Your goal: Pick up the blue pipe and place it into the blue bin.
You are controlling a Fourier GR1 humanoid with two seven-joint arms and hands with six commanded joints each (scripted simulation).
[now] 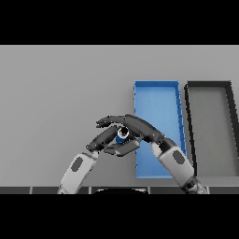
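**Both hands meet around the blue pipe beside the blue bin**

Most of the grey tabletop (56, 88) on the left lies bare. The left arm rises from the lower edge, and the left hand (103, 139) reaches rightward, low over the surface, its dark fingers fairly straight and angled toward the centre; whether they actually touch the pipe cannot be told.

Just right of it sits the blue pipe (121, 137), of which only a small blue patch and a pale round end show, between the two hands and close to the left wall of the bin. It is outside the bin, over the tabletop.

The right hand (135, 127) comes in from the lower right, crossing over the bin's left part. Its fingers arch over the pipe from above while its thumb lies beneath, so the pipe sits between them, not yet gripped.

Further right, the blue bin (158, 95) stands as a long open tray. Just beside it, at the far right, stands a black bin (210, 112) with a grey floor.
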